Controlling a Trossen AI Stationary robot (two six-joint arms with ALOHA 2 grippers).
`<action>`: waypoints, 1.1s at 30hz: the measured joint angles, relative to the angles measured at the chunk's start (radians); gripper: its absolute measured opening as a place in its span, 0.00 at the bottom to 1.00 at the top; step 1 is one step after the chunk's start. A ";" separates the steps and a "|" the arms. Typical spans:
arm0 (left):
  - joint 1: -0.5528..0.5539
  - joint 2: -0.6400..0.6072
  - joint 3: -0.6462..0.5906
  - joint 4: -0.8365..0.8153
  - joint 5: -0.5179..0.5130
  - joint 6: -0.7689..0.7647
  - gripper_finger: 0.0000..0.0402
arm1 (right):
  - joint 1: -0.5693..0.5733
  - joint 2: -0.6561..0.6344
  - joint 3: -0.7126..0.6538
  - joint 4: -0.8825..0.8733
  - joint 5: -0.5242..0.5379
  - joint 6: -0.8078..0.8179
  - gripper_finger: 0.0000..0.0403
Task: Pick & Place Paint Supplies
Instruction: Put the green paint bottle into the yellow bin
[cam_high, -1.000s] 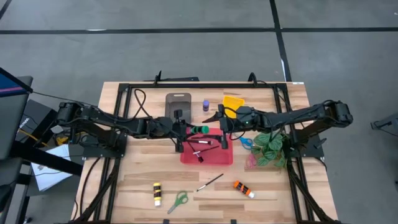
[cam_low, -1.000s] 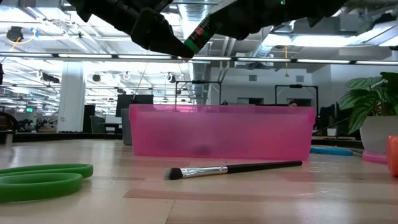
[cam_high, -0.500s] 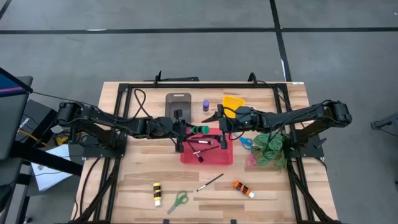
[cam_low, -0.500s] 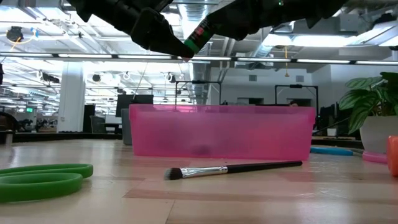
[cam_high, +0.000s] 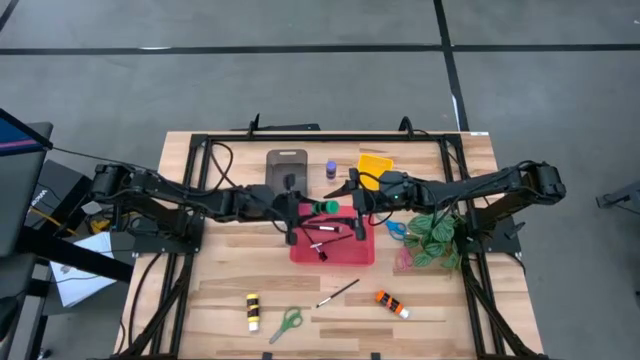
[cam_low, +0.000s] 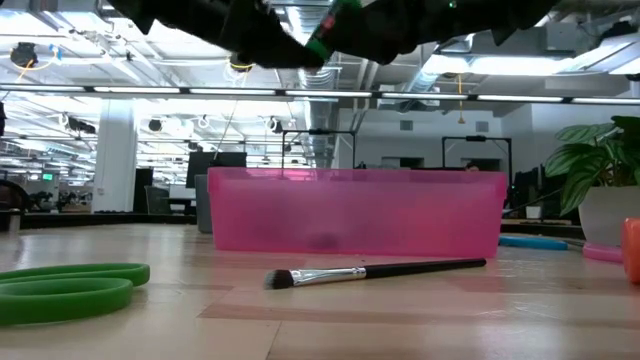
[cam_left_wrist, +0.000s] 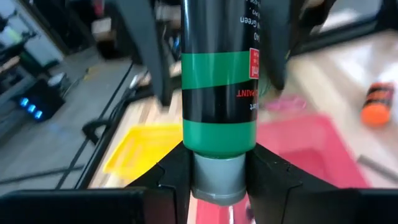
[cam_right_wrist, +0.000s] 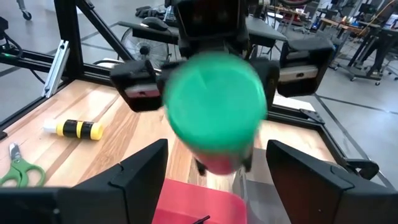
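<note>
Green paint tube (cam_high: 322, 207) hangs above the back edge of the red tray (cam_high: 355, 251), its long axis lying level and running left to right across the tabletop (cam_high: 220, 280), flat green end toward the right arm and grey cap toward the left. In the left wrist view the tube (cam_left_wrist: 219, 93) shows black and green bands with a small red label and the grey cap seated between the left pincer (cam_left_wrist: 217, 180) fingers, which are closed on that cap end. In the right wrist view the tube's round green end (cam_right_wrist: 216, 109) faces the camera; the right pincer (cam_high: 353, 205) sits just beside that end, its fingers spread wide apart and holding nothing.

Inside the tray lie dark thin brushes. Behind it are a grey tray (cam_high: 287, 167), a small purple bottle (cam_high: 331, 170) and a yellow tray (cam_high: 376, 165). To the right, blue scissors (cam_high: 396, 228) lie beside a leafy plant (cam_high: 436, 238). Near the front edge lie a yellow tube (cam_high: 253, 311), green scissors (cam_high: 286, 323), a paintbrush (cam_low: 372, 271) and an orange tube (cam_high: 391, 303), well apart from each other.
</note>
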 joint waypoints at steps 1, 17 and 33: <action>0.000 0.000 0.000 0.022 0.016 0.000 0.27 | 0.000 0.000 0.000 0.005 0.000 0.000 0.67; 0.000 0.031 -0.001 0.089 0.060 -0.021 0.27 | 0.010 0.000 0.000 0.093 -0.037 0.000 0.67; 0.000 0.044 -0.002 0.209 0.107 -0.021 0.27 | 0.021 0.000 0.000 0.095 -0.044 0.000 0.67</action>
